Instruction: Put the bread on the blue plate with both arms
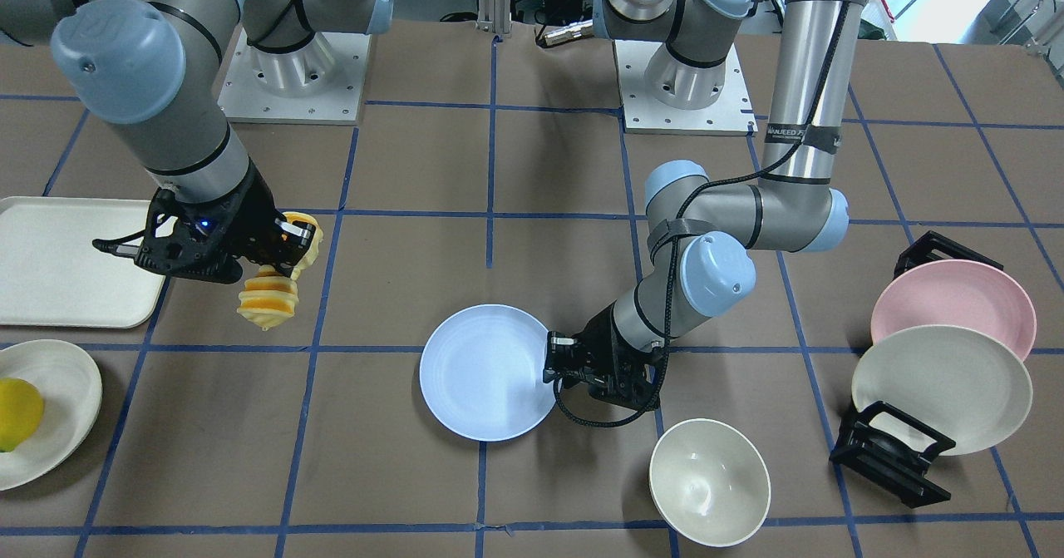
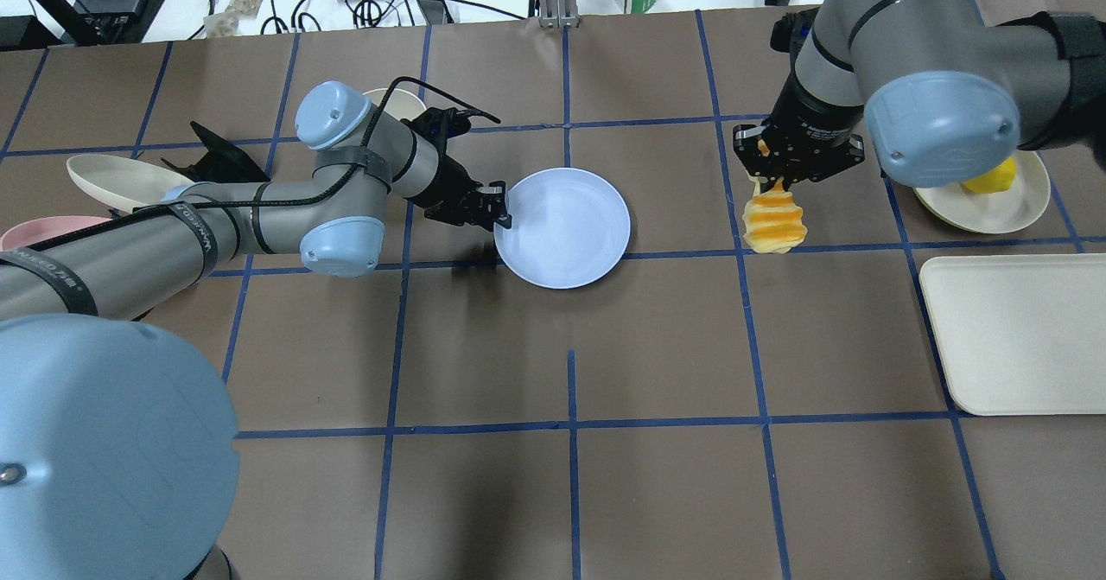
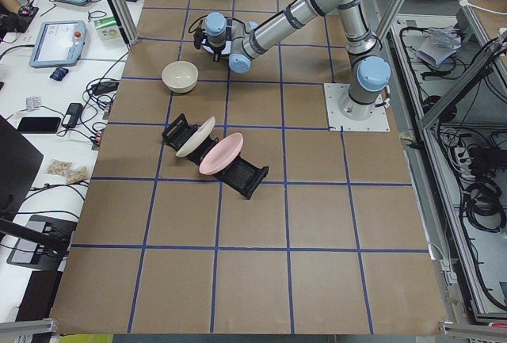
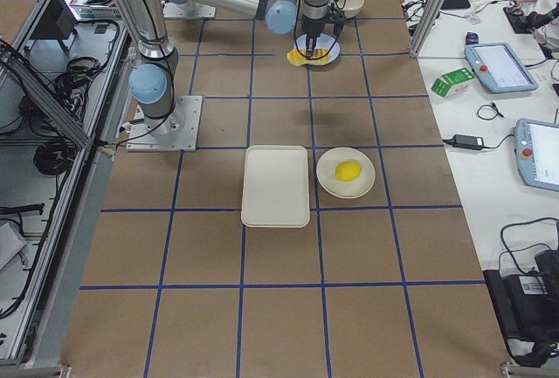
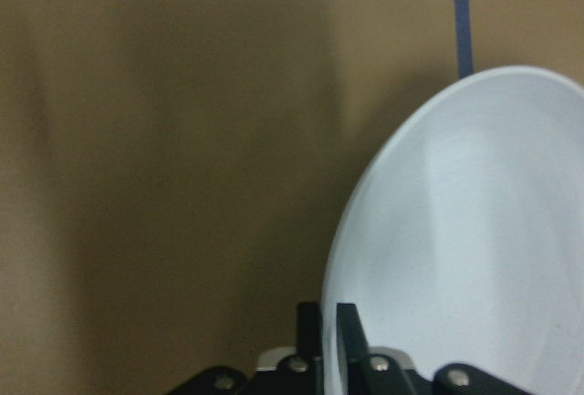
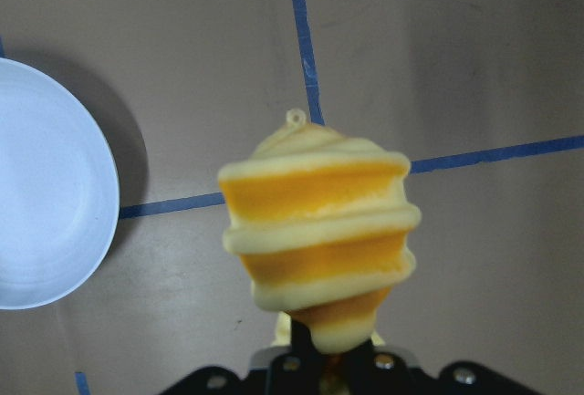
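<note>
The blue plate [image 1: 486, 372] lies on the brown table near its middle. My left gripper [image 1: 550, 360] is shut on the plate's rim at the side toward the bowl; the left wrist view shows both fingers [image 5: 347, 327] pinching the rim of the plate [image 5: 474, 240]. My right gripper [image 1: 293, 246] is shut on the middle of the bread [image 1: 268, 298], a yellow-orange ridged loaf that hangs down above the table, well apart from the plate. In the overhead view the bread [image 2: 773, 224] hangs to the right of the plate [image 2: 566, 226]. The right wrist view shows the bread [image 6: 319, 240] close up.
A cream tray [image 1: 66, 263] and a cream plate [image 1: 58, 425] with a yellow lemon [image 1: 17, 412] sit to the left of the right gripper in the front view. A cream bowl [image 1: 709, 481] stands close to the left gripper. A black rack [image 1: 889, 454] holds a pink plate [image 1: 956, 300] and a cream plate [image 1: 939, 387].
</note>
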{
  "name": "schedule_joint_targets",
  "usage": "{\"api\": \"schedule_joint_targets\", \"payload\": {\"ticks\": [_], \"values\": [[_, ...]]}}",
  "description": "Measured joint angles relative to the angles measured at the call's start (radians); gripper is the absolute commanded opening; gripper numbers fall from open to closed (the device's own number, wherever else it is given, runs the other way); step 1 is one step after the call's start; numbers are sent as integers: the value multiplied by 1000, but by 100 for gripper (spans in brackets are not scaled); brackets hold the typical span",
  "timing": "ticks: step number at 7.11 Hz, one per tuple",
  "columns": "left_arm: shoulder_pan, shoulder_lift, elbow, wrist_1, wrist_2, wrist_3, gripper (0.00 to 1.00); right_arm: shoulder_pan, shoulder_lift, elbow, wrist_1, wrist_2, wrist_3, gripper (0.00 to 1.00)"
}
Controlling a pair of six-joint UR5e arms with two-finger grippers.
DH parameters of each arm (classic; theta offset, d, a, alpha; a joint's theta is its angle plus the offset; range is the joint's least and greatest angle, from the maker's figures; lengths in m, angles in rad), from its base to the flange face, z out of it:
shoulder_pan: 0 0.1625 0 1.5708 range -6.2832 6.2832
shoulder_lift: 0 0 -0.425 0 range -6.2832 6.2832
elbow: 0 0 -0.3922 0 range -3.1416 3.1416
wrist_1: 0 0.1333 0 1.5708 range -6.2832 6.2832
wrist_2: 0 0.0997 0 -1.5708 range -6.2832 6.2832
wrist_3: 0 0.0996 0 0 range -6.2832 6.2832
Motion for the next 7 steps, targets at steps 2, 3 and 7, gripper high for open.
{"api": "schedule_joint_targets", "payload": {"ticks": [2,3,7], "values": [[3,44,-2,8,5,-60,100,10,36,-40,-9,11,16,0],[5,83,3,6,7,-120,100,36,69,-76,-11,14,27,0],[37,283,56,-182,92,-168,100,234,245,-228,-37,15,210,0]]}}
